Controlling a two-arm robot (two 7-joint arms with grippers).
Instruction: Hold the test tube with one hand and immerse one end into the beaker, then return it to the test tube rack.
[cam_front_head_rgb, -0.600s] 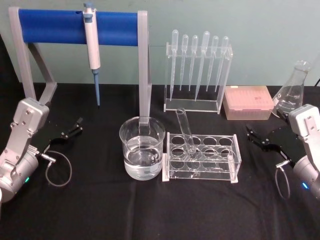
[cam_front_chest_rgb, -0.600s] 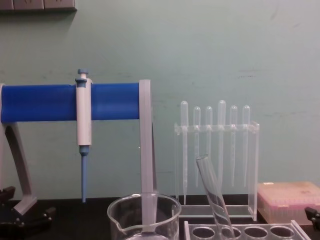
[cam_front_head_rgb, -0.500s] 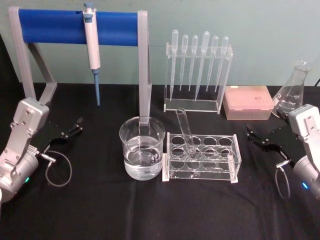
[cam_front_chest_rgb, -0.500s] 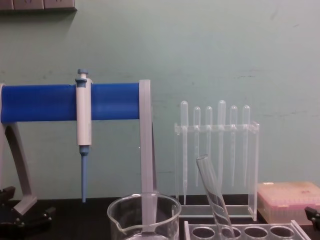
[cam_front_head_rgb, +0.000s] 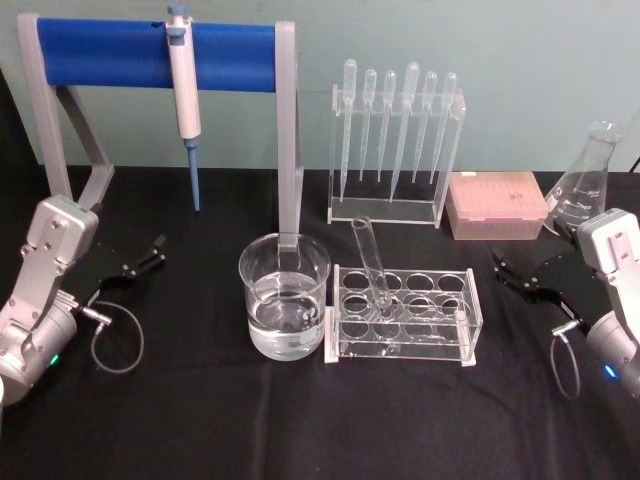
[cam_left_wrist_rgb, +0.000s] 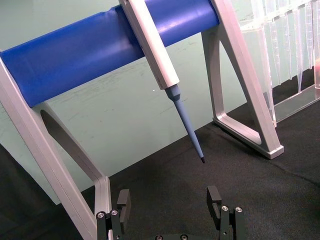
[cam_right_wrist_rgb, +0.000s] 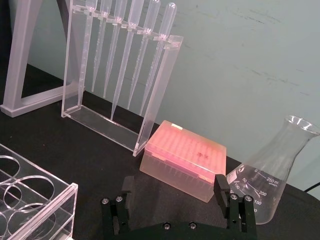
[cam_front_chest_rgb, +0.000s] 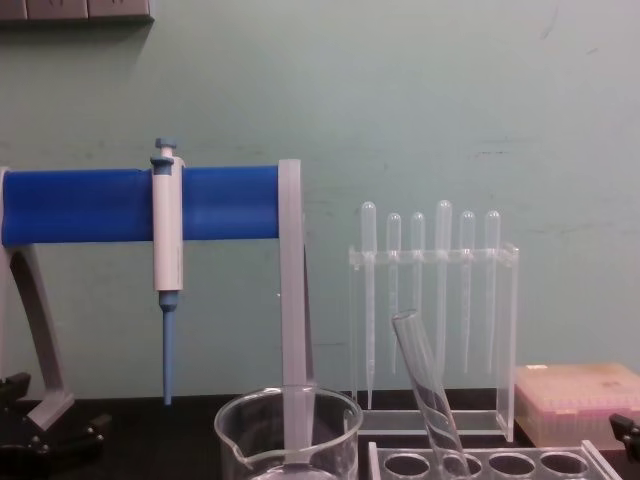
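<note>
Glass test tube (cam_front_head_rgb: 372, 262) stands in the clear test tube rack (cam_front_head_rgb: 405, 315) at the middle of the head view. It sits in a hole near the rack's left end and leans, with its open top tipped up and to the left. No gripper touches it. In the chest view the test tube (cam_front_chest_rgb: 428, 385) leans the same way, rising from the rack (cam_front_chest_rgb: 500, 462) at the bottom right.

Just left of the rack stands the beaker (cam_front_head_rgb: 284, 300), with water in its lower part. The chest view shows its rim and spout (cam_front_chest_rgb: 288, 430) at the bottom middle.

The left gripper (cam_front_head_rgb: 150, 255) rests low at the left side of the head view, well apart from the beaker. In the left wrist view its fingers (cam_left_wrist_rgb: 169, 197) are spread wide with nothing between them. The right gripper (cam_front_head_rgb: 505, 272) rests at the right side, near the rack but not touching it. In the right wrist view its fingers (cam_right_wrist_rgb: 174, 184) are also spread wide with nothing between them.

Across the top of the head view, a white and blue pipettor (cam_front_head_rgb: 183, 85) hangs on a blue bar stand (cam_front_head_rgb: 100, 55). Right of it are a rack of thin pipettes (cam_front_head_rgb: 395, 130), a pink tip box (cam_front_head_rgb: 497, 205) and a conical flask (cam_front_head_rgb: 585, 180). A black cloth (cam_front_head_rgb: 300, 420) covers the table.
</note>
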